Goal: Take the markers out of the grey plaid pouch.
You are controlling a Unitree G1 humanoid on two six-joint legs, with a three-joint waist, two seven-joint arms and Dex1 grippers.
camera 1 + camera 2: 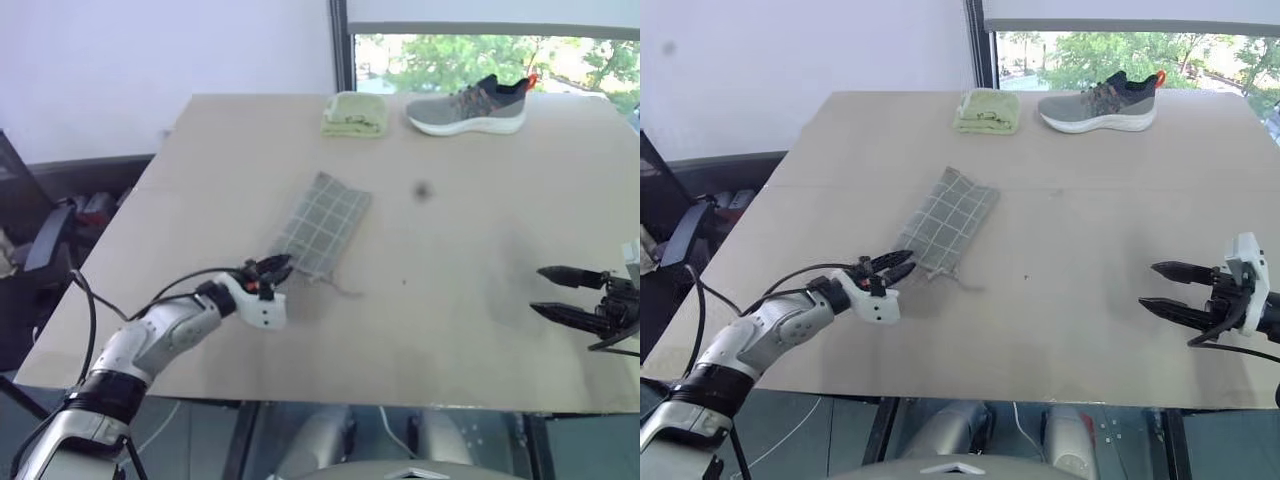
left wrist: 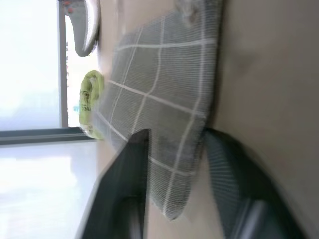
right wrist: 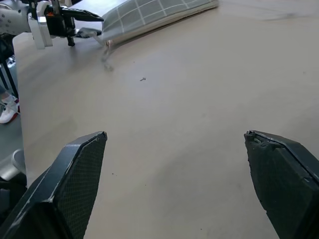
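Observation:
The grey plaid pouch [image 1: 322,225] lies flat on the table, slanting from its near left corner toward the far right. A thin pull cord [image 1: 337,286] trails from its near end. My left gripper [image 1: 275,268] has come in low from the left and is open at the pouch's near corner, with one finger [image 2: 124,189] over the fabric and the other at its edge. The markers are hidden. My right gripper [image 1: 1160,287] hovers open at the right side of the table, well apart from the pouch, with nothing between its fingers [image 3: 75,174].
A folded yellow-green cloth [image 1: 356,114] and a grey sneaker [image 1: 468,106] sit at the table's far edge by the window. Bare tabletop [image 1: 450,260] lies between the pouch and my right gripper. A dark chair [image 1: 45,240] stands off the table's left side.

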